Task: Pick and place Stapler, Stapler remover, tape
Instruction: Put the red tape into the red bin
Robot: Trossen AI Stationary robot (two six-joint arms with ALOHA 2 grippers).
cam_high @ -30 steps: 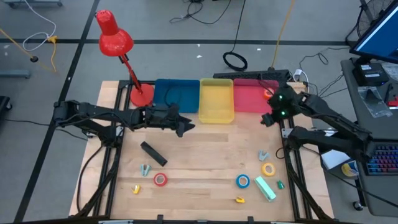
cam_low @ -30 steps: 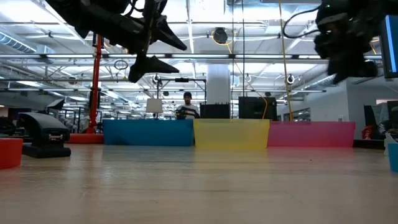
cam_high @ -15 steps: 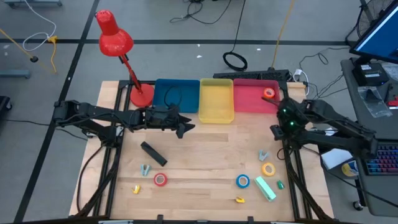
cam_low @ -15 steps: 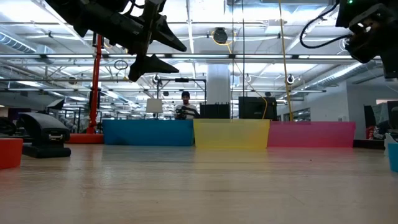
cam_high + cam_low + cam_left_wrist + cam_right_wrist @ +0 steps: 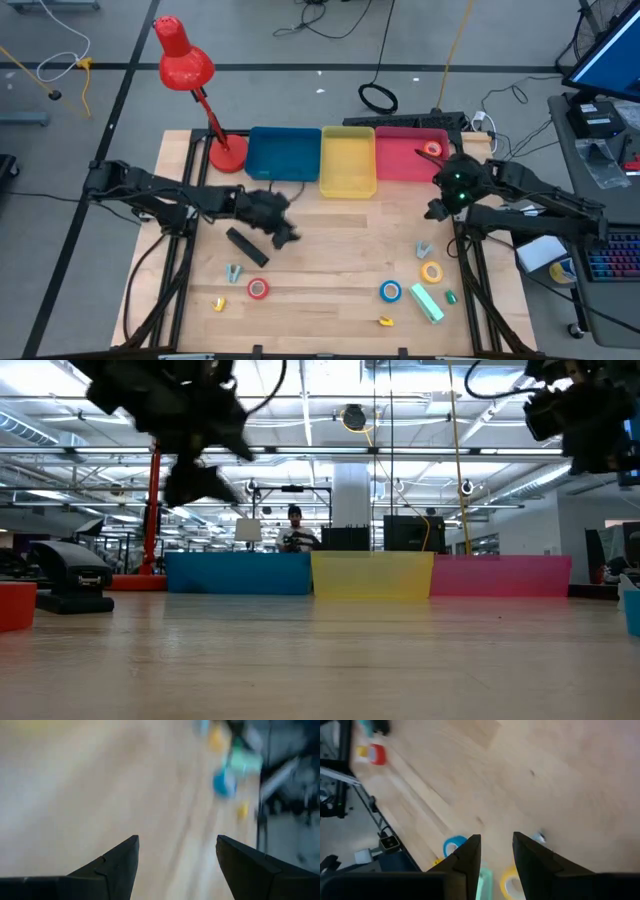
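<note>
My left gripper (image 5: 285,232) is open and hangs above the table just right of the black stapler (image 5: 246,246), which lies flat on the wood. It appears blurred high in the low view (image 5: 205,455). My right gripper (image 5: 437,208) is open with a narrow gap and empty, in front of the red bin (image 5: 400,160). The orange tape (image 5: 432,150) lies inside that bin. The red tape (image 5: 258,289), blue tape (image 5: 390,291) and yellow tape (image 5: 431,271) lie flat near the table's near edge. Grey claw-shaped staple removers lie at the near left (image 5: 233,272) and the right (image 5: 424,249).
A blue bin (image 5: 284,155) and a yellow bin (image 5: 348,160) stand beside the red one along the far edge. A red desk lamp (image 5: 185,62) stands at the far left corner. Small green (image 5: 427,303) and yellow (image 5: 386,321) items lie near the blue tape.
My left gripper has swung from in front of the blue bin toward the near edge and down, ending beside the stapler. My right gripper has drawn back a little from the red bin toward the near edge. The objects on the table have stayed in place.
</note>
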